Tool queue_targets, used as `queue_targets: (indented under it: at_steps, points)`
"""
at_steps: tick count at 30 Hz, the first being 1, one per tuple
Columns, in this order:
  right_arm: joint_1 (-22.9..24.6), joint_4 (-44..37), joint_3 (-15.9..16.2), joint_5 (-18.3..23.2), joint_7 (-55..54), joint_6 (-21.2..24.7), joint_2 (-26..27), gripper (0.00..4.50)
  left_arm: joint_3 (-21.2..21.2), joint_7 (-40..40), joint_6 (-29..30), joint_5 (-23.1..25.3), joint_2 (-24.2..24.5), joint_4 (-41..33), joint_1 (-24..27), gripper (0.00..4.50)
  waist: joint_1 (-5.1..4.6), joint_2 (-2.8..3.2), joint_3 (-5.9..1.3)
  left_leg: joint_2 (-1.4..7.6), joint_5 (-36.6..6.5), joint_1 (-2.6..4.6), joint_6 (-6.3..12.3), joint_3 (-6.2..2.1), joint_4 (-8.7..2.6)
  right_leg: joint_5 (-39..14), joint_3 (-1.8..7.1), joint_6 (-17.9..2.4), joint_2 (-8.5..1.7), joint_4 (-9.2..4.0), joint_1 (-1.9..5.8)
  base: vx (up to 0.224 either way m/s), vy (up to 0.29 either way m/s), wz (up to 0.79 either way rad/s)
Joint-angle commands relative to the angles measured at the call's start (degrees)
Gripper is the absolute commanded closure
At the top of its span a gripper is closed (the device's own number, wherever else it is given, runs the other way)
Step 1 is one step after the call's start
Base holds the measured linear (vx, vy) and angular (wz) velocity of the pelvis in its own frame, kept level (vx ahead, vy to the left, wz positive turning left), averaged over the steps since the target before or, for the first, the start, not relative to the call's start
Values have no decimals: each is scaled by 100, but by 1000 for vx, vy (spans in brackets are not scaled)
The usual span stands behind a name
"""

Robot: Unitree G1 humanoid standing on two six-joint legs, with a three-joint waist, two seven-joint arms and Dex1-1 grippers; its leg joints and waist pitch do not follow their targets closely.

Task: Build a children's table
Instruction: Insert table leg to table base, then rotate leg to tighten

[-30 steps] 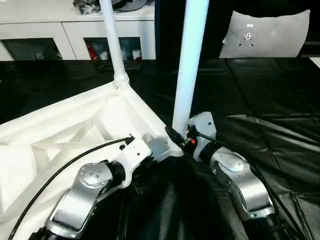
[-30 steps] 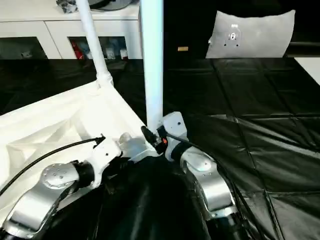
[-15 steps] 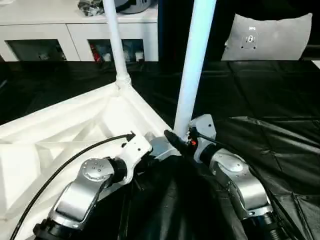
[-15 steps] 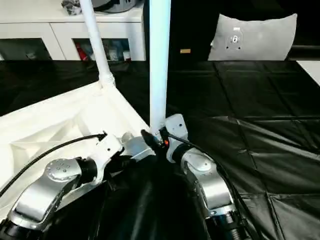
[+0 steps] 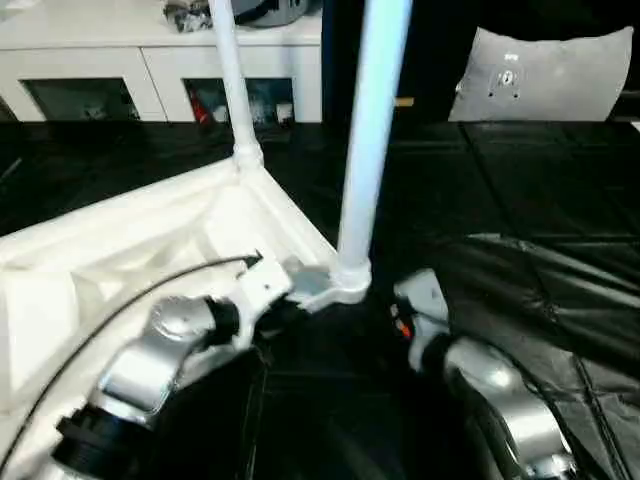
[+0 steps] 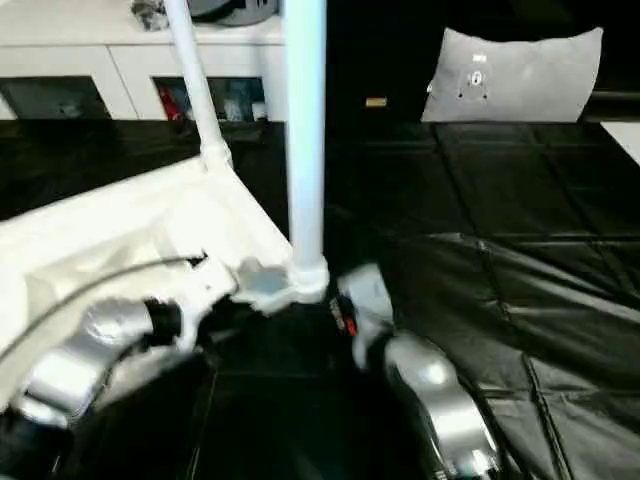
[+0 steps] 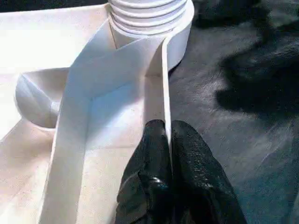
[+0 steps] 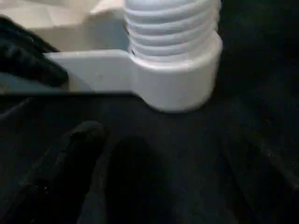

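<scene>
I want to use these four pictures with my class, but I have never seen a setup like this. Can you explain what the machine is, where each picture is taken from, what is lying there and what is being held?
It is a humanoid robot with two silver arms, each ending in a gripper of two black fingers. Two pictures come from the twin cameras in its head, looking down over its forearms. The other two come from cameras on each wrist.

On the black-covered surface lies an upside-down white table top. Two white legs stand up from its corners: the near leg and the far leg.

The left gripper pinches the table top's thin rim beside the near corner socket. The right gripper holds nothing and sits just off that socket.

Behind are a white cabinet and a grey cushion.
</scene>
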Motion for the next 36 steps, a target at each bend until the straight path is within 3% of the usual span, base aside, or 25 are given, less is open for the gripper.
queue_targets:
  at_steps: [1, 2, 5, 13, 17, 18, 25, 29, 36]
  points:
    - [64, -318, -164, 173, 144, -29, -101, 7, -24, -254, -371, 56, 150, 216, -187, 450, 44, 67, -335, 334, -707, 4, 333, -158, -334, -137, 284, -1309, -480, -389, 280, 0, 0, 0]
    - [96, -376, -197, 220, 197, -43, -141, 7, -71, -330, -493, 46, 178, 318, -234, 450, 53, 41, -333, 334, -775, 10, 328, -149, -326, -219, 290, -1292, -472, -402, 279, 0, 0, 0]
    - [184, -548, -312, 360, 363, -89, -264, 7, -187, -540, -760, 61, 253, 591, -349, 450, 85, 51, -335, 345, -829, 14, 312, -155, -329, -276, 290, -1275, -486, -393, 281, 0, 0, 0]
    - [69, -763, -459, 595, 1183, -309, -946, 7, -453, -1585, -1741, -28, 389, 1284, -643, 450, 188, 7, -351, 360, -759, 23, 356, -139, -295, -268, 296, -1270, -506, -375, 269, 0, 0, 0]
    - [-279, -588, -383, 627, 1777, -420, -1317, 7, -657, -2053, -2255, 14, 398, 1741, -905, 450, 275, 39, -359, 371, -812, 42, 336, -133, -278, -386, 291, -1293, -514, -360, 250, 0, 0, 0]
    - [-382, -539, -310, 650, 1983, -425, -1417, 7, -683, -2182, -2382, -8, 362, 1860, -983, 450, 296, 71, -365, 372, -840, 46, 321, -134, -273, -388, 292, -1315, -525, -355, 248, 0, 0, 0]
    - [-803, -211, 124, 444, 2760, -703, -1750, 7, -828, -2762, -2786, -57, 218, 2147, -1262, 450, 349, 48, -391, 379, -613, 10, 401, -132, -237, 149, 267, -1466, -532, -286, 274, 0, 0, 0]
    - [-956, -14, 208, 449, 2994, -727, -1799, 7, -899, -2924, -2968, -51, 166, 2291, -1352, 450, 380, 36, -388, 388, -645, 8, 440, -132, -231, 9, 264, -1482, -541, -294, 277, 0, 0, 0]
    - [-1253, 424, 353, 481, 3288, -772, -1740, 72, -984, -3123, -3156, 47, 73, 2471, -1492, 450, 411, 16, -370, 403, -801, 16, 362, -133, -244, -378, 266, -1454, -547, -314, 261, 0, 0, 0]
